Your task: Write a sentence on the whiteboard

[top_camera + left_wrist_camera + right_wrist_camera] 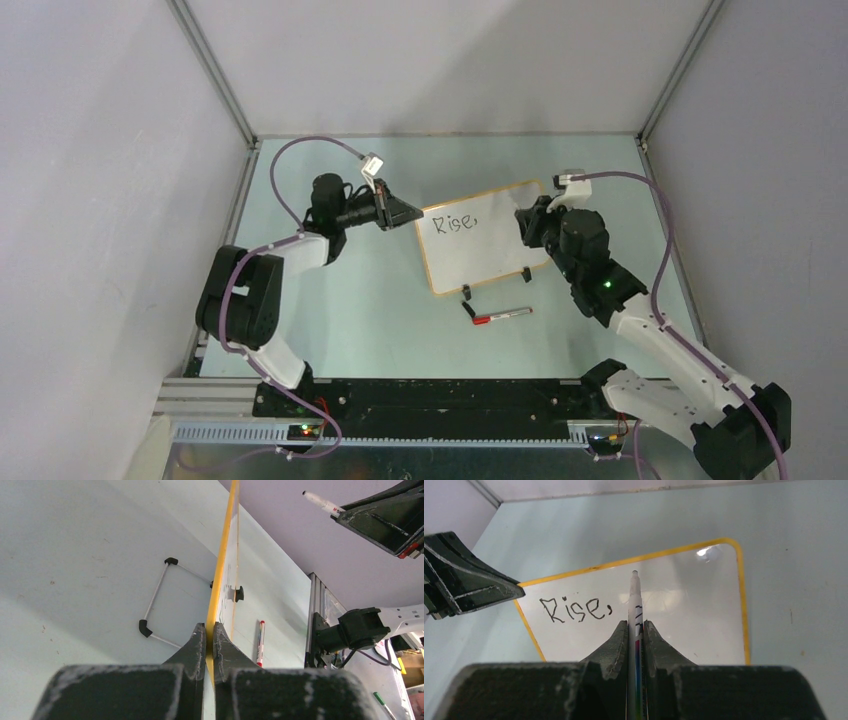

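The whiteboard with its yellow-orange frame stands tilted mid-table on black clip feet and a wire stand. On it "Rise," is written in black at the upper left; no other words show. My left gripper is shut on the board's left frame edge. My right gripper is shut on a white marker, tip uncapped. In the right wrist view the tip points at the bare board just right of "Rise,". In the left wrist view the tip appears off the surface.
A second marker with a red cap lies on the table in front of the board, beside a clip foot. Grey walls close in the left, right and back. A rail runs along the near edge.
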`<state>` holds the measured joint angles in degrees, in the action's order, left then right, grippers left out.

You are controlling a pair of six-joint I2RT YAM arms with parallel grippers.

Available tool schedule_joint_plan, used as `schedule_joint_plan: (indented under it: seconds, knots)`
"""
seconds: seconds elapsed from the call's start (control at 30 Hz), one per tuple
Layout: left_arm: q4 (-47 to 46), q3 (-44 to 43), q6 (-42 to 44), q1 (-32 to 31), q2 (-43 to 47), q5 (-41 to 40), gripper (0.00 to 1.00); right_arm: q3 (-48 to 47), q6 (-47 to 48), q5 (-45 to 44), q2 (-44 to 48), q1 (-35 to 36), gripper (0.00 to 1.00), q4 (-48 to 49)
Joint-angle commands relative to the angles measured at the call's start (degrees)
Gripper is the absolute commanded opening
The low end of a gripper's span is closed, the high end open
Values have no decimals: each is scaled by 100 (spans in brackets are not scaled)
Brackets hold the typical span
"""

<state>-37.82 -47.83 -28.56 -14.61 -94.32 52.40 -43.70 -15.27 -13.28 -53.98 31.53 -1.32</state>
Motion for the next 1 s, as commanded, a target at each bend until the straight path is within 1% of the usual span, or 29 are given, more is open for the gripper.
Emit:
schedule_joint_plan:
  seconds: [0.0, 0.23, 0.43, 0.5, 0.57, 0.67, 0.73, 0.87, 0.97]
  knots:
    - [237, -400, 49, 58, -158, 296, 0, 46, -120, -47, 151, -120, 0, 345]
    - [680, -525, 346, 63, -145, 205, 1, -145, -120, 382, 219, -160, 0, 417]
    - [714, -521, 396, 57, -146, 140, 5, -615, -108, 778, -330, -176, 0, 166]
    - [663, -483, 395, 62, -115, 112, 7, -770, -103, 860, -461, -188, 0, 6]
    - [606, -444, 388, 61, -96, 64, 12, -928, -73, 944, -582, -183, 0, -115]
    - [516, -397, 381, 61, -72, 11, 25, -1220, -51, 1041, -749, -187, 0, -327]
    - [440, -342, 366, 63, -40, -29, 29, -1340, -28, 1137, -863, -188, 0, -393]
    - [210, -256, 282, 62, -8, -58, 34, -1375, 69, 1118, -1038, -228, 0, -459]
    - [-223, -176, 42, 60, -24, -27, 35, -1339, 40, 1084, -1116, -262, 0, -481]
